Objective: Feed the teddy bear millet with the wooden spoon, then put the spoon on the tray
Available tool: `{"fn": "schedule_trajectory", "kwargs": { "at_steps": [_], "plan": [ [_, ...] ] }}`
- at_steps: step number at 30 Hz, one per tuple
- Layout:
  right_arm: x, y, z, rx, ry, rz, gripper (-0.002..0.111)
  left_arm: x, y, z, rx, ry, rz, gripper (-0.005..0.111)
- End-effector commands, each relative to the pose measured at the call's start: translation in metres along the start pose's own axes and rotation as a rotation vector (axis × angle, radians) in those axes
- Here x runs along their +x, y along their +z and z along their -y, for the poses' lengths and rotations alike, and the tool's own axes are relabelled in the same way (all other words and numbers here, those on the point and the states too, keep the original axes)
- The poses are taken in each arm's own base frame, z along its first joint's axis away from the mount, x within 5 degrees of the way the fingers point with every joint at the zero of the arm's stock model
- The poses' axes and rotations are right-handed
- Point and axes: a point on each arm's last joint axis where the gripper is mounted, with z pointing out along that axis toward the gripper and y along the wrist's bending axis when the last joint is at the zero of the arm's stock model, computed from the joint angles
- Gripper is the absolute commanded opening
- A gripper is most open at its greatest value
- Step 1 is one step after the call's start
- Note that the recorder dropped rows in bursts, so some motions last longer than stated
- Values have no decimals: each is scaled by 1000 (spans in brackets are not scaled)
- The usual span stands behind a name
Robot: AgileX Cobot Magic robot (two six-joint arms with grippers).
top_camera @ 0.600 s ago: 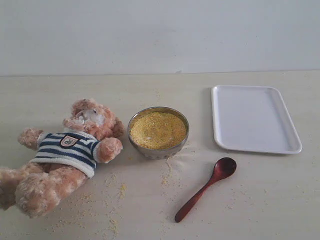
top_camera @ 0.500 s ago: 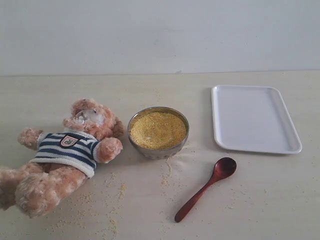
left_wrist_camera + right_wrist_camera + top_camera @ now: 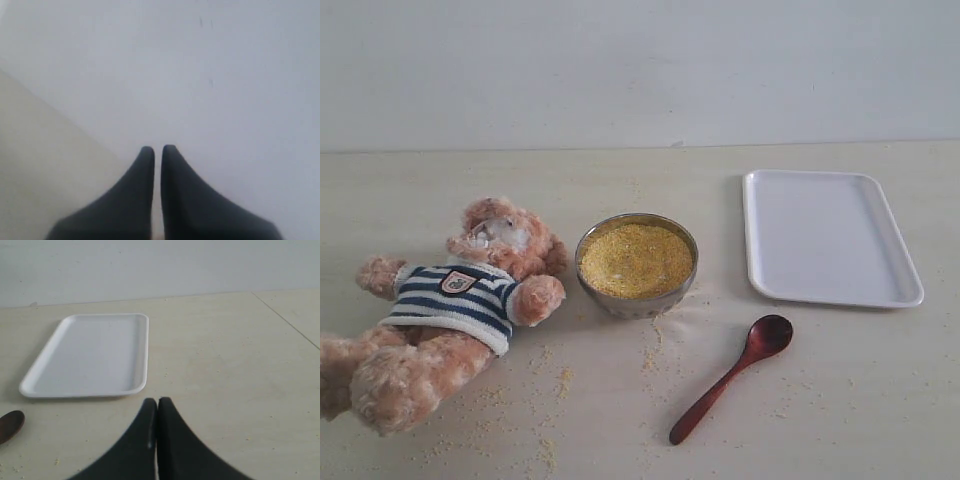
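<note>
Finding: no change. In the exterior view every item lies exactly where it lay over the preceding half-second, and neither arm has entered that view.

Positions, exterior view:
- The teddy bear (image 3: pixel 450 300) lies on its back at lower left, head toward the centre.
- The metal bowl (image 3: pixel 636 300) sits at centre, just beside the bear's raised paw, and is heaped with millet (image 3: pixel 635 260).
- Loose grains (image 3: pixel 560 380) are scattered over the table (image 3: pixel 840 400) below the bowl and bear.
- The wooden spoon (image 3: pixel 730 378) lies flat at lower centre-right. Its bowl end points to the upper right and sits near the tray but apart from it. Nothing touches the spoon.
- The tray (image 3: pixel 830 238) sits at upper right with nothing on it.

End effectors:
- The left gripper (image 3: pixel 157 150) has its fingers drawn together, with only a thin slit between them. It holds nothing and faces mostly blank wall.
- The right gripper (image 3: pixel 157 402) has its fingertips pressed together and is also empty. Its camera shows the tray and the spoon's (image 3: pixel 10 426) rounded end at the picture's edge.

Assessment: the task has not begun. The spoon must first be picked up, and the right gripper looks the nearer to it. Its fingers would have to part before any grasp.
</note>
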Motion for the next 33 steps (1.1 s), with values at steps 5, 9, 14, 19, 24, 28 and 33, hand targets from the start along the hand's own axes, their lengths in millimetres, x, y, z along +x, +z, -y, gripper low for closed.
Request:
{"fn": "schedule_trajectory", "kwargs": {
  "at_steps": [5, 9, 14, 19, 24, 28, 33],
  "plan": [
    [1, 0, 0, 6, 0, 9, 0, -82, -27, -4, -109, -333, 770, 5],
    [1, 0, 0, 6, 0, 9, 0, -100, 12, 39, -26, -103, 503, 5],
    [1, 0, 0, 6, 0, 9, 0, -90, 96, 78, -23, 364, -160, 5],
    [1, 0, 0, 6, 0, 9, 0, -45, 155, 66, -91, 547, -985, 5],
    [1, 0, 0, 6, 0, 9, 0, 12, 176, 58, 228, 479, -1361, 5],
    [1, 0, 0, 6, 0, 9, 0, 31, 198, 48, 296, 495, -1297, 5],
    [1, 0, 0, 6, 0, 9, 0, 40, 205, 38, 276, 549, -1297, 22]
  ]
}}
